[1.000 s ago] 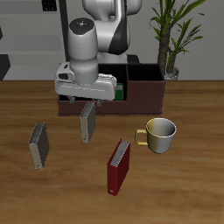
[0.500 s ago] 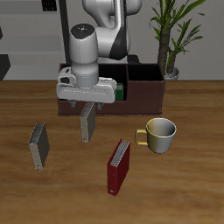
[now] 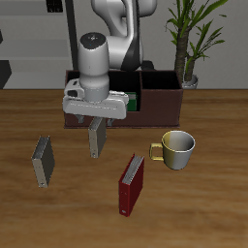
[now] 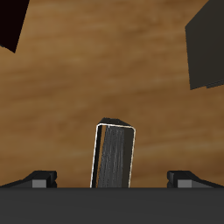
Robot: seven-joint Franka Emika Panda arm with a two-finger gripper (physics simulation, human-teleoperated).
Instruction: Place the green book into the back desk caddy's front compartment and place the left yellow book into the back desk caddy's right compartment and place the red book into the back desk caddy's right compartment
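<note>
Red book: thin dark-red hardcover book [image 3: 131, 186] standing on the wooden tabletop [image 3: 208, 208], nearest the front edge, at about 5 o'clock from the gripper.
Darker grey book: thin dark-grey twin book [image 3: 42, 161] upright on the tabletop, at about 8 o'clock from the gripper, well apart from the red book.
Mug: yellow-handled grey mug [image 3: 177, 148] standing at about 4 o'clock from the gripper, near the red book but not touching it.
Left yellow book: thin grey-tan book with pale page edge [image 3: 96, 137], upright on the tabletop directly under the gripper; in the wrist view it [image 4: 115, 156] stands on end between the two fingers [image 4: 39, 178].
Gripper: white two-finger gripper [image 3: 96, 122] hanging just above the left yellow book; fingers spread wide, one on each side of the book, with clear gaps, grasping nothing.
Green book: thin bright-green hardcover [image 3: 132, 99], only a sliver visible at 2 to 3 o'clock from the gripper, against the caddy; which section it sits in I cannot tell.
Back desk caddy: low dark reddish-brown box organizer with black interior [image 3: 160, 97], behind the gripper at 12 o'clock, partly hidden by the arm.
Plant: green potted plant [image 3: 190, 39] farthest back, at about 2 o'clock.
</note>
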